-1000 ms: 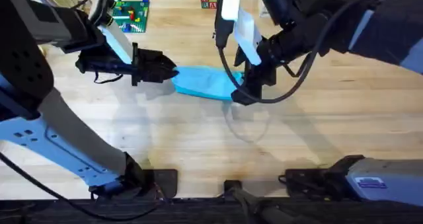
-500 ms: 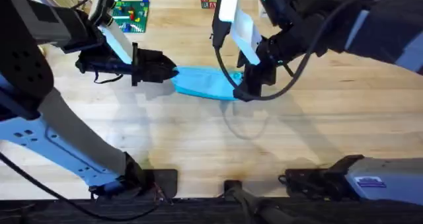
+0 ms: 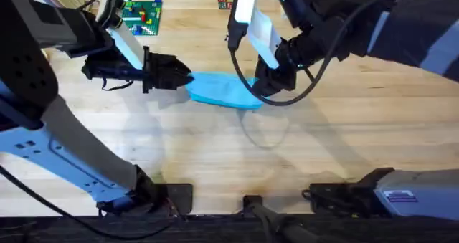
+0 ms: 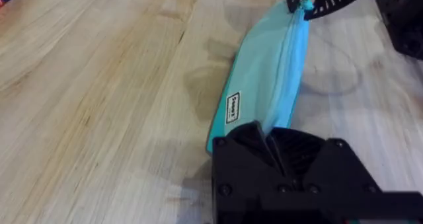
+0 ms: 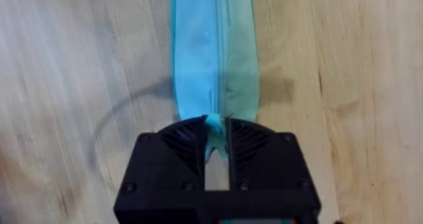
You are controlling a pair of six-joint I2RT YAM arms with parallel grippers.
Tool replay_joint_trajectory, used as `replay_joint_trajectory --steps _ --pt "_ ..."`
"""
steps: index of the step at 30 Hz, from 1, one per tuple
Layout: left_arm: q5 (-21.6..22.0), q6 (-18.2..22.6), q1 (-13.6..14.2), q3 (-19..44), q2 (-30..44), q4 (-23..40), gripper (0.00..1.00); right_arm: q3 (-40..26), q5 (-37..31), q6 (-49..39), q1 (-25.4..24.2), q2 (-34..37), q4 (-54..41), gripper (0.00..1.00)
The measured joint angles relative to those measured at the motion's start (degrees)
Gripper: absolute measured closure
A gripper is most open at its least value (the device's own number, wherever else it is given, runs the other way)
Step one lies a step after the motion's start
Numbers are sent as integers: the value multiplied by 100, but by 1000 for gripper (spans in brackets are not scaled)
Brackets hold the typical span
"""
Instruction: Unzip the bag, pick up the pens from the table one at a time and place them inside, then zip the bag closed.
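Light blue soft fabric pouch (image 3: 222,90), elongated and zippered along its top, was held up above the pale wooden plank table (image 3: 215,157), stretched between the 2 black grippers. The left gripper (image 3: 179,77) sat at the pouch's left end, its fingers closed onto the fabric there, as the left wrist view showed (image 4: 268,148). The right gripper (image 3: 262,85) was at the opposite end, its 2 fingers drawn narrow around the small teal pull tab (image 5: 215,125), the zipper line running straight away from them. A green toy block board (image 3: 141,15) lay far back on the table, well apart from the pouch.
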State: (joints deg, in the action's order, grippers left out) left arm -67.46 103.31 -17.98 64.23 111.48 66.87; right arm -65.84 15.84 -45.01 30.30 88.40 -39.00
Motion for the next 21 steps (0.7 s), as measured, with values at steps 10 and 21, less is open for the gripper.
replay_joint_trajectory --steps 10,21 --pt "0 0 0 0 0 0 959 0 2 0 0 0 0 961" --pt "-31 -2 17 -2 0 28 959 0 -488 0 55 -210 -44 971"
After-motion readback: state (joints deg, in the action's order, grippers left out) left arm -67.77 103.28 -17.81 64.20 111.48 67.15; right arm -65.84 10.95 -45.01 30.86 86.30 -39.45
